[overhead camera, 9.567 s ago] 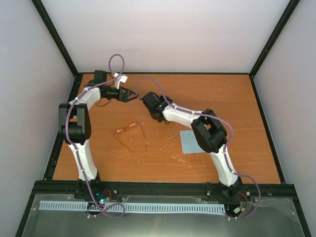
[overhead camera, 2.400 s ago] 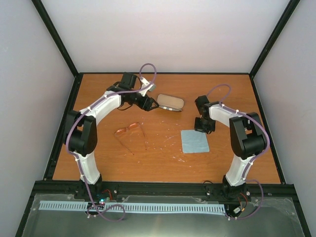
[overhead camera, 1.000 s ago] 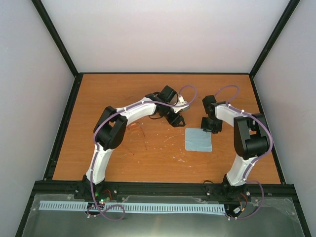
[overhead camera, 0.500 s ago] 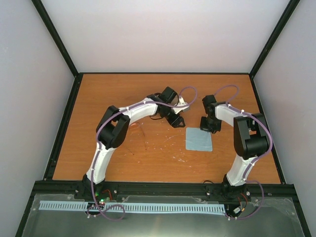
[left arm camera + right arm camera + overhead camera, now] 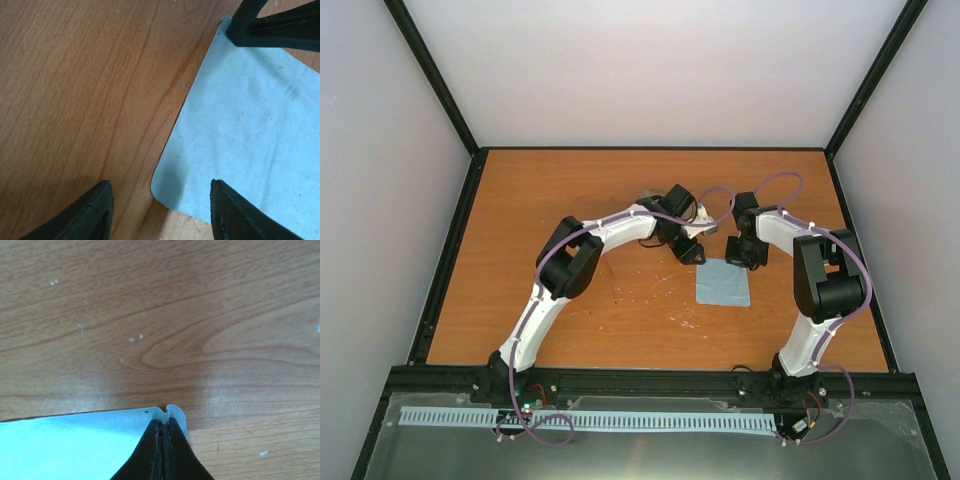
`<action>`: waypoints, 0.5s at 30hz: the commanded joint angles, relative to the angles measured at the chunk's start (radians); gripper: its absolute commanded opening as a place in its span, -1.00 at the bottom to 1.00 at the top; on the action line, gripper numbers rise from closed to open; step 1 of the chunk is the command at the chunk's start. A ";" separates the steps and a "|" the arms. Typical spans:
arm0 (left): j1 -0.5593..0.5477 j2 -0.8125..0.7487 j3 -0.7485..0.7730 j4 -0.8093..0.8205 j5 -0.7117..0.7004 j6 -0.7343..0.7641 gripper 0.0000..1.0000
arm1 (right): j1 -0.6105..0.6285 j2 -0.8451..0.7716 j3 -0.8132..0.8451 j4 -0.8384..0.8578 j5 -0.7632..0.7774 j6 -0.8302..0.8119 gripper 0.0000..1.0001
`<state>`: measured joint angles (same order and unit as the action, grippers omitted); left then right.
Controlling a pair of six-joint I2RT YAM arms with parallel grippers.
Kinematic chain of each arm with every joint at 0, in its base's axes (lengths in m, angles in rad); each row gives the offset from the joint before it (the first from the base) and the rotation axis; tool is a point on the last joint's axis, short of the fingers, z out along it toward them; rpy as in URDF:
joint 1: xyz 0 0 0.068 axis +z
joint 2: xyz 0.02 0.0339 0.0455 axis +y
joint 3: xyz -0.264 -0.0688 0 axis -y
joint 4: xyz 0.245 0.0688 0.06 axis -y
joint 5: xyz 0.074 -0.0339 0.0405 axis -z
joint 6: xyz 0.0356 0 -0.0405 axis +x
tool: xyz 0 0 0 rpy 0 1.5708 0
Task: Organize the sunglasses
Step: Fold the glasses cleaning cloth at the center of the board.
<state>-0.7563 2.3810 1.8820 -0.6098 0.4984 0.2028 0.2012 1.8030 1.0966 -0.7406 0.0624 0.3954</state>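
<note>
The light blue cloth [image 5: 723, 285] lies flat on the wooden table. My right gripper [image 5: 735, 253] is shut on its far right corner; in the right wrist view the closed fingertips [image 5: 165, 427] pinch the puckered edge of the cloth [image 5: 75, 440]. My left gripper [image 5: 697, 254] is open just left of that corner. In the left wrist view it [image 5: 160, 195] straddles another rounded corner of the cloth [image 5: 250, 125], one fingertip over wood and one over cloth, with the right gripper's fingers [image 5: 270, 25] at the top. The sunglasses are hidden beneath my left arm.
A grey sliver, probably the case [image 5: 646, 196], shows behind my left forearm. The table [image 5: 520, 300] has black rails at the left, right and near edges. White walls stand behind and at both sides.
My left arm has swung right across the table and its gripper has come down beside the cloth's far left corner. The right gripper has moved over and is now shut on the cloth.
</note>
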 commanded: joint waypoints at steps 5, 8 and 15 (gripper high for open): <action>-0.042 0.025 0.018 -0.024 -0.061 0.033 -0.16 | -0.010 0.009 0.000 0.004 -0.031 -0.011 -0.95; -0.052 0.017 -0.006 -0.023 -0.093 0.049 -0.31 | -0.009 0.007 0.001 0.007 -0.037 -0.009 -0.95; -0.081 -0.008 -0.064 -0.012 -0.154 0.077 -0.47 | -0.009 0.004 0.000 0.016 -0.048 -0.002 -0.94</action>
<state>-0.8036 2.3775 1.8633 -0.5777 0.4107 0.2470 0.1959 1.8030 1.0969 -0.7414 0.0479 0.3885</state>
